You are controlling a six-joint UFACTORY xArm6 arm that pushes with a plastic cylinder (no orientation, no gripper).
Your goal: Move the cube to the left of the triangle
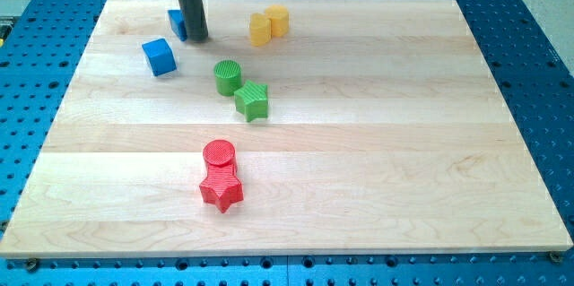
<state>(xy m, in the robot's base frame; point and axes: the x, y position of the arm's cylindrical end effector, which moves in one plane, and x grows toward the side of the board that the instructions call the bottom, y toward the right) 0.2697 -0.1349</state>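
A pale wooden desk (pixel 359 143) lies on a blue perforated base, seen from above and slightly in front. A dark rod comes down from the view's top, and my tip (pixel 197 39) meets the desk near its upper left. There are no fingers on this rod, so nothing can be apart or clamped. Pressed against the tip's left side is a blue block (pixel 177 23), mostly hidden by the rod, so its shape is hard to make out. The blue cube (pixel 159 56) sits just below and left of it, apart from the tip, turned slightly askew to the desk's edges; it has no long axis. Further right are two touching yellow blocks (pixel 269 25), a green cylinder (pixel 228 77) touching a green star (pixel 253 101), and a red cylinder (pixel 219 154) touching a red star (pixel 221 190).
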